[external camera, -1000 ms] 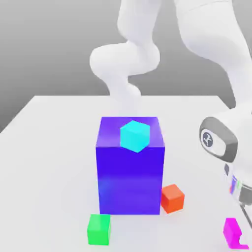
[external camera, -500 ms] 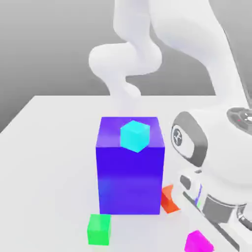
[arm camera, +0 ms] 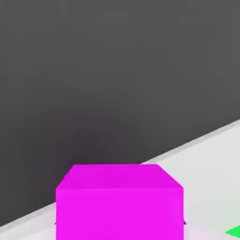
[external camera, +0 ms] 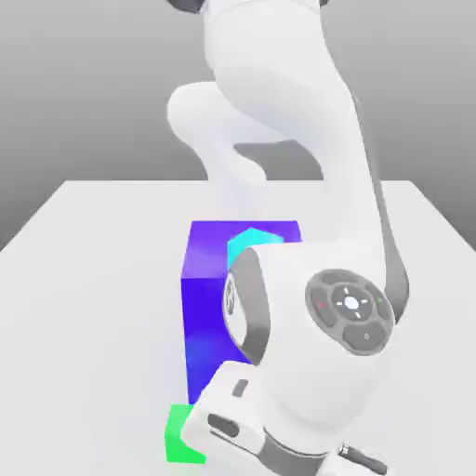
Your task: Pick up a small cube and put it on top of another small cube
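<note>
While the white tabletop [external camera: 84, 279] lies bare toward its edges, the arm [external camera: 307, 353] crowds the middle. Glossy and plain-faced, the small magenta cube [arm camera: 119, 201] sits close before the hand camera, the gripper clamped on it. Behind the arm, the blue-violet block [external camera: 209, 297], cyan cube [external camera: 244, 244] and green cube [external camera: 181, 435] are partly hidden.

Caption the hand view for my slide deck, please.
Magenta cube close before the hand camera, white table and a green cube's corner beyond.
</note>
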You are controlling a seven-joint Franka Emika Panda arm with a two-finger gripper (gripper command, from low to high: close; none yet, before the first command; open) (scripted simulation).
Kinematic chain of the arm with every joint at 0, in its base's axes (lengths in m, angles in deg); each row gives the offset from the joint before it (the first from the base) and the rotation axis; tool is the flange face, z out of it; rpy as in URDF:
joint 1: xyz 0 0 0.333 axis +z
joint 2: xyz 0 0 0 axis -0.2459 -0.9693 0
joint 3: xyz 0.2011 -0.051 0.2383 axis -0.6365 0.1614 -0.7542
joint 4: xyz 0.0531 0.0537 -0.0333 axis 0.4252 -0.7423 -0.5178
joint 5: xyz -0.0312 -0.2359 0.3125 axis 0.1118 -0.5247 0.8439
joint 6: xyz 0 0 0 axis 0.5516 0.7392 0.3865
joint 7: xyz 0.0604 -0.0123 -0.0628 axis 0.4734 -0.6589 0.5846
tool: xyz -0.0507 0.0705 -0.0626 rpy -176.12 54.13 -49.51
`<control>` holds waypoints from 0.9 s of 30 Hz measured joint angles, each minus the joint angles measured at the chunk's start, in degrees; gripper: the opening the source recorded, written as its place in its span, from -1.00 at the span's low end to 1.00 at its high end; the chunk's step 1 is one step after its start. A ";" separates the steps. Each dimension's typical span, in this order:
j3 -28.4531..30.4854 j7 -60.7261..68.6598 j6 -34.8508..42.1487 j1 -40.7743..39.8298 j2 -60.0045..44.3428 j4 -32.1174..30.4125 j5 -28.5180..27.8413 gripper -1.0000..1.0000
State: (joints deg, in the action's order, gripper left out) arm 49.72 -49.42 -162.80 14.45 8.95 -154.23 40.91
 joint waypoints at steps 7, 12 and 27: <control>-0.18 20.93 1.73 -6.07 -1.56 1.67 -3.84 -1.00; -0.05 35.74 2.44 -10.32 -2.33 2.76 -6.59 -1.00; 1.51 78.61 2.03 -23.07 -3.03 5.76 -15.35 -1.00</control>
State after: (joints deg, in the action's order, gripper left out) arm 51.23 29.19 -160.77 -8.63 5.92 -148.46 25.55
